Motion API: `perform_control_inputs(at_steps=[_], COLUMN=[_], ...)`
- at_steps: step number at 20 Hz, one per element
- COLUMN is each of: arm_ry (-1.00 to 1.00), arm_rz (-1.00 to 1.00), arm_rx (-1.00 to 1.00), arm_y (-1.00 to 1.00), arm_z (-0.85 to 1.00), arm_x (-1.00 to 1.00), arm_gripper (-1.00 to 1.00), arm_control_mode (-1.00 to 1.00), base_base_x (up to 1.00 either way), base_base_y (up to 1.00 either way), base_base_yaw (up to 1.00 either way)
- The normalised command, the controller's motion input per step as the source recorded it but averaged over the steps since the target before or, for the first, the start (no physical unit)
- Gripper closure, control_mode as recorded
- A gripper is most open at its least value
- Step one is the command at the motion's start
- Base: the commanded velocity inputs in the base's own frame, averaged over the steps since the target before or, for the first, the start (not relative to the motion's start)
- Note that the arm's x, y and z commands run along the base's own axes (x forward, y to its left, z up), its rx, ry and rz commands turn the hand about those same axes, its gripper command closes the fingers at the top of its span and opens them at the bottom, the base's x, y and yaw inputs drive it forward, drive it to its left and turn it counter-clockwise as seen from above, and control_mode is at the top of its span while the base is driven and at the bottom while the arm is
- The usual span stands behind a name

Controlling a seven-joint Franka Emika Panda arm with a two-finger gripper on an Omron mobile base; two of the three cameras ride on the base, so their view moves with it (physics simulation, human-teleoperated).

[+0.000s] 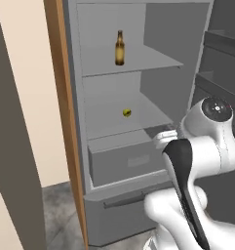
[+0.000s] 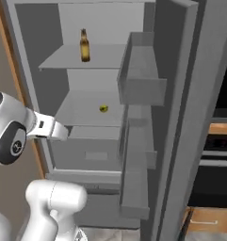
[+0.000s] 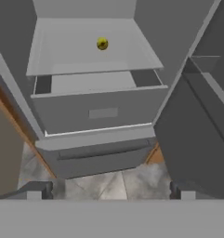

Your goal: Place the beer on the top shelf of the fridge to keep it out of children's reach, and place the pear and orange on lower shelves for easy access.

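Already the slim brown glass beer bottle stands on the top grey shelf and the small yellow-green pear on a lower shelf, while the wide-open, empty hand risks clipping the grey fridge's door bins when reaching for the orange.

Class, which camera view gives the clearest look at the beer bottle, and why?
The left base view: the beer stands upright on the top shelf, unobstructed. The right base view shows it about the same size, equally upright.
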Motion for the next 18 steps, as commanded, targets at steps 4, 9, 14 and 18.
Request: perform_control_inputs(at_steps=[4, 9, 14, 18], arm_ry=[0.0, 0.0, 0.0, 0.0], arm_rz=[0.0, 0.0, 0.0, 0.0], arm_rx=[0.0, 0.0, 0.0, 0.0], arm_y=[0.0, 0.0, 0.0, 0.0], arm_z=[0.0, 0.0, 0.0, 0.0], arm_x=[0.0, 0.0, 0.0, 0.0], arm_gripper=[-1.0, -1.0, -1.0, -1.0], arm_control_mode=[1.0, 1.0, 1.0, 1.0], base_base_x=[-1.0, -1.0, -1.0, -1.0], base_base_y=[-0.04, -0.42, -0.65, -0.64], base_base_yaw=[0.02, -0.13, -0.38, -0.4])
